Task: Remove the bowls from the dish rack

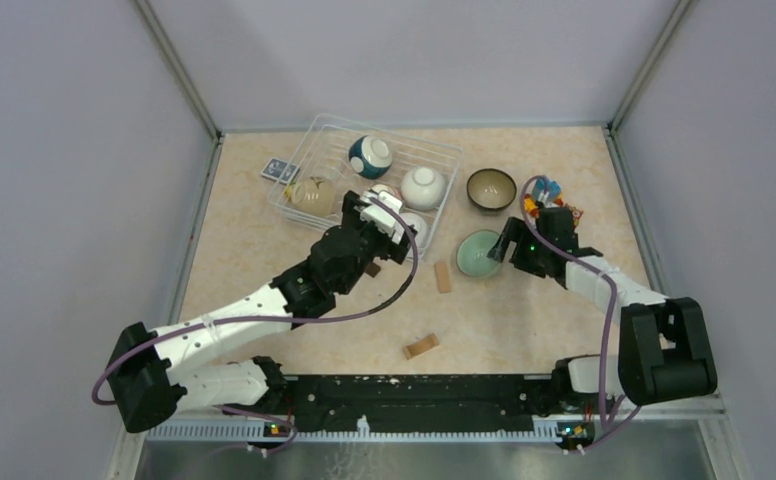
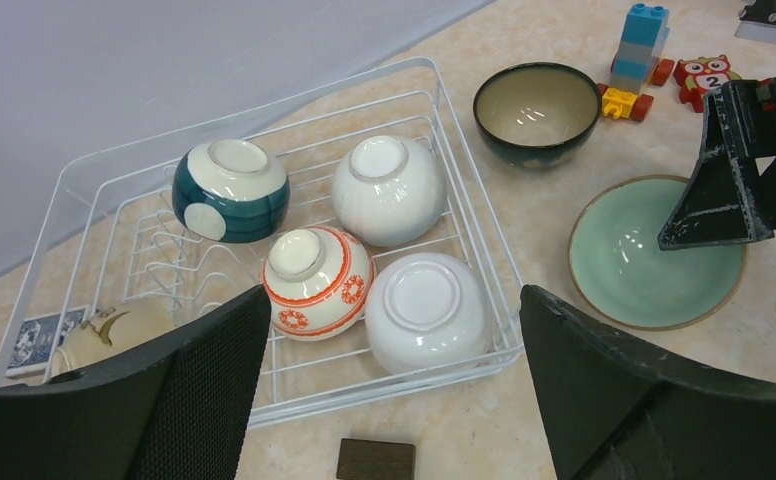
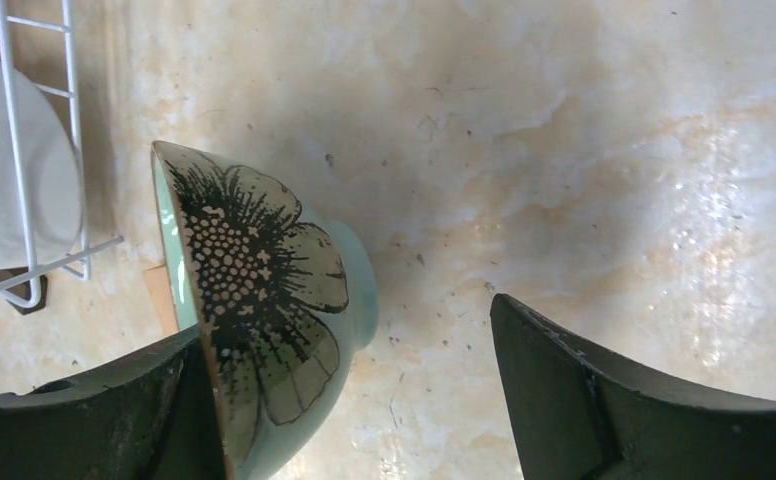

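Green bowl (image 3: pixel 274 280) between spread right fingers (image 3: pixel 644 400), just beside one of them

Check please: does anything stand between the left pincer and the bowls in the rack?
Nothing visible does. The open left pincer hovers at the near wall of the rack, and the orange-patterned bowl and a white bowl lie upside down just beyond it, uncovered. Only that low wire wall is between them.

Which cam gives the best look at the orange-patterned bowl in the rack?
Left wrist: the orange-patterned bowl sits upside down in the rack, close and nearly whole. Top external shows it small and mostly hidden behind the left arm. Right wrist misses it, showing only a plain white bowl behind rack wires.
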### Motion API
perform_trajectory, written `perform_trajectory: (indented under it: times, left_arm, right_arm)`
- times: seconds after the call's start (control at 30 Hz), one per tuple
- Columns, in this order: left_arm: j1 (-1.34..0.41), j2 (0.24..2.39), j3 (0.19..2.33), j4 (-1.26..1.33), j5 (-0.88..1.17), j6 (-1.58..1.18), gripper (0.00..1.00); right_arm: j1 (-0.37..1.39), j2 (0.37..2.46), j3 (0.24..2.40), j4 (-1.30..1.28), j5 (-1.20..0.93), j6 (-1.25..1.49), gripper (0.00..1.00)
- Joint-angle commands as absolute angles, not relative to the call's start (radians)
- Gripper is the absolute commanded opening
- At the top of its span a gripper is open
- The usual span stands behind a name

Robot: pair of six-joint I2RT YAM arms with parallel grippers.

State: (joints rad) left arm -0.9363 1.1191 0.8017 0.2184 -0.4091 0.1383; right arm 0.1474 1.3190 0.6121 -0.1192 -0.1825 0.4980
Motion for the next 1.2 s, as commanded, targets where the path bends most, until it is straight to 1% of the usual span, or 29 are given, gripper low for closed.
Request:
perform_trajectory:
  times: [0.0, 0.13, 0.3, 0.57, 0.67, 0.73, 0.8, 0.93, 0.97, 1.1, 1.13, 1.17]
  left_arm:
    - [-0.931, 1.092, 0.782, 0.292, -0.423, 0.093, 0.97]
    - [-0.931, 1.084, 0.776, 0.294, -0.432, 0.084, 0.97]
    - [-0.932, 1.073, 0.763, 0.296, -0.425, 0.033, 0.97]
    - [-0.931, 1.057, 0.748, 0.291, -0.398, -0.042, 0.97]
    - [-0.931, 1.050, 0.753, 0.269, -0.392, -0.053, 0.97]
    - [-0.931, 1.048, 0.756, 0.254, -0.375, -0.079, 0.97]
    - [-0.931, 1.049, 0.756, 0.241, -0.357, -0.103, 0.97]
    - [-0.931, 1.043, 0.741, 0.238, -0.365, -0.130, 0.97]
    - [-0.931, 1.040, 0.738, 0.241, -0.368, -0.132, 0.97]
    - [-0.931, 1.024, 0.730, 0.247, -0.382, -0.132, 0.96]
    - [-0.931, 1.020, 0.728, 0.246, -0.387, -0.132, 0.96]
    - [-0.931, 1.018, 0.727, 0.246, -0.395, -0.132, 0.96]
  right_arm:
    - [0.142, 1.256, 0.646, -0.176, -0.115, 0.502, 0.82]
    - [0.143, 1.206, 0.621, -0.186, -0.108, 0.518, 0.78]
    - [0.142, 1.140, 0.603, -0.207, -0.116, 0.550, 0.77]
    - [0.142, 1.118, 0.606, -0.245, -0.083, 0.559, 0.73]
    - [0.141, 1.102, 0.596, -0.252, -0.064, 0.568, 0.61]
    - [0.141, 1.087, 0.578, -0.239, -0.059, 0.575, 0.56]
    - [0.142, 1.078, 0.562, -0.222, -0.064, 0.577, 0.53]
    - [0.143, 1.098, 0.561, -0.220, -0.039, 0.583, 0.53]
    - [0.142, 1.106, 0.565, -0.220, -0.030, 0.584, 0.51]
    - [0.141, 1.143, 0.585, -0.217, -0.007, 0.599, 0.35]
    - [0.143, 1.153, 0.592, -0.215, -0.004, 0.603, 0.30]
    - [0.142, 1.161, 0.600, -0.213, -0.003, 0.611, 0.21]
